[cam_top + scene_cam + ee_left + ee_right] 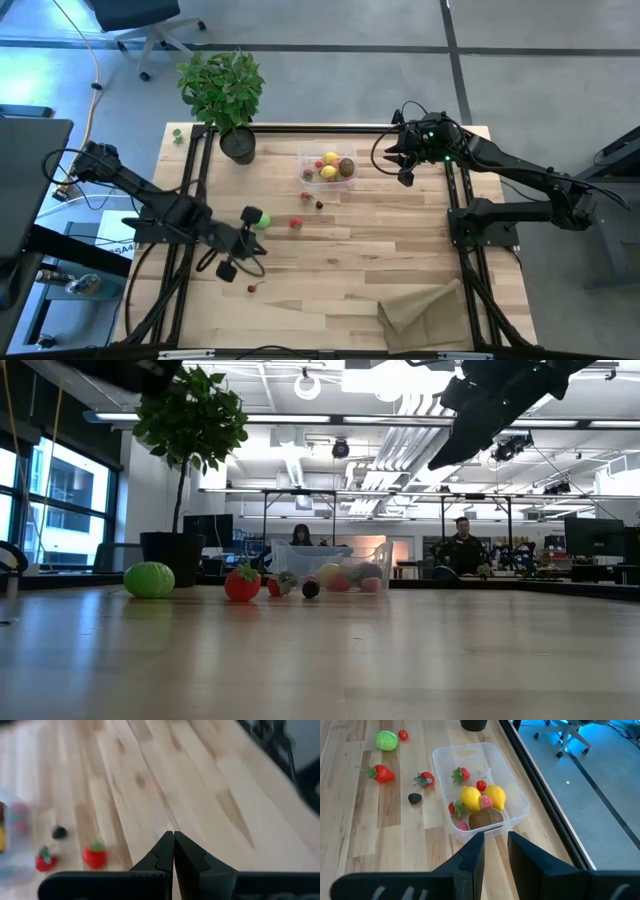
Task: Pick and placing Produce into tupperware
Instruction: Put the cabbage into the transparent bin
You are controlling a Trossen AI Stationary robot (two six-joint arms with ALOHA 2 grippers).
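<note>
A: Left side?
B: Left gripper closed tight, empty, arm raised and angled inward.
A: Right?
B: Right gripper slightly parted, empty, arm raised, reaching inward.

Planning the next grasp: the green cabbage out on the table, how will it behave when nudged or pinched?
The green cabbage looks round and sits free on the bare wood table, so a nudge would probably roll it. Its skin appears bumpy, likely giving a claw some bite. It looks like small toy produce, so probably light and easily knocked aside.

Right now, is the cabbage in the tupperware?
No. The cabbage lies on the table, apart from the tupperware, which holds both lemons.
</note>
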